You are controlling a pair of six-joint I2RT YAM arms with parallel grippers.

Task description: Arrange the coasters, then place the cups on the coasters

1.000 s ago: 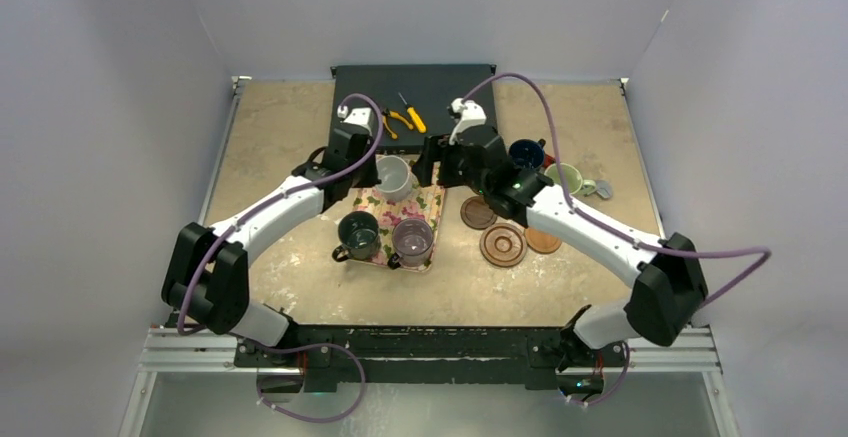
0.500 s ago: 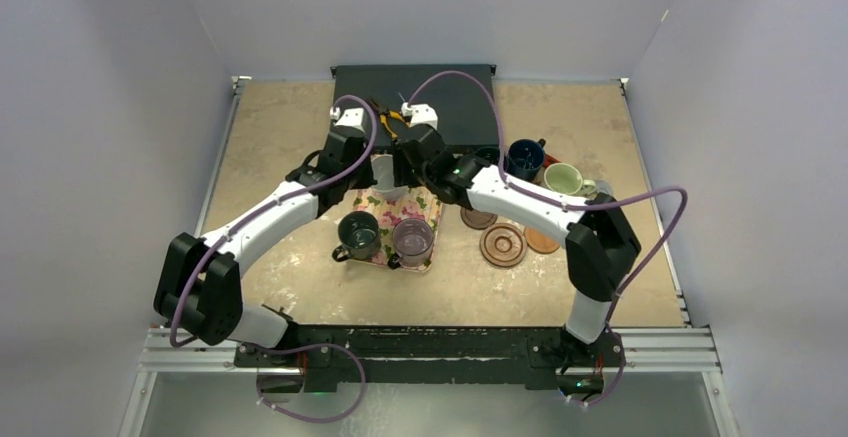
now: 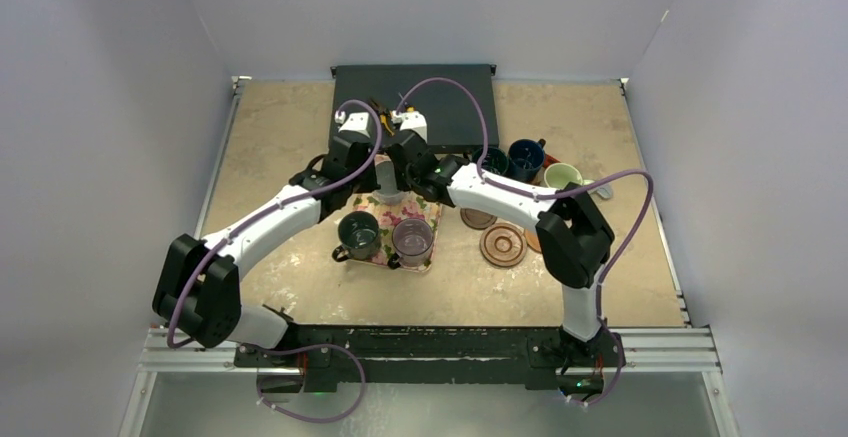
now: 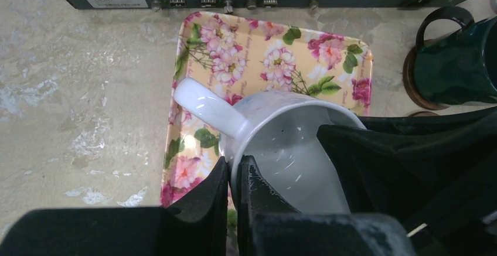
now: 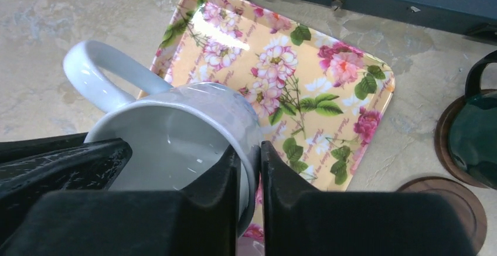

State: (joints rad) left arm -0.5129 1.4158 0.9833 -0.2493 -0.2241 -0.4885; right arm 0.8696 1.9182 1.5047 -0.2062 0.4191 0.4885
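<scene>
- White cup [image 5: 176, 127] hangs tilted over the upper part of the floral tray [image 5: 316, 74], at the centre of the top view, with its handle pointing to the upper left of both wrist views. I cannot tell whether its base touches the tray.
- Left jaws, at the end of the left arm [image 3: 280, 212], pinch the cup's wall just beside the handle, one finger inside and one outside.
- Right jaws, on the right arm [image 3: 500, 195], pinch the opposite wall the same way, so both arms hold the one cup.
- Grey cup [image 3: 358, 234] and purplish cup [image 3: 412, 241] stand side by side on the lower end of the tray.
- Teal cup [image 4: 463, 62] sits on a dark coaster [image 4: 412, 89] at the right of the tray, near the black box [image 3: 440, 87].
- Second dark coaster [image 5: 451, 203] lies bare on the surface, just below the teal cup's coaster in the right wrist view.
- Ringed coaster [image 3: 502, 245] lies bare at the lower right of the tray, and the right arm partly hides another coaster beside it.
- Navy cup [image 3: 525, 159] and green cup [image 3: 562, 175] stand further right in the top view, with the navy one next to the teal cup.
</scene>
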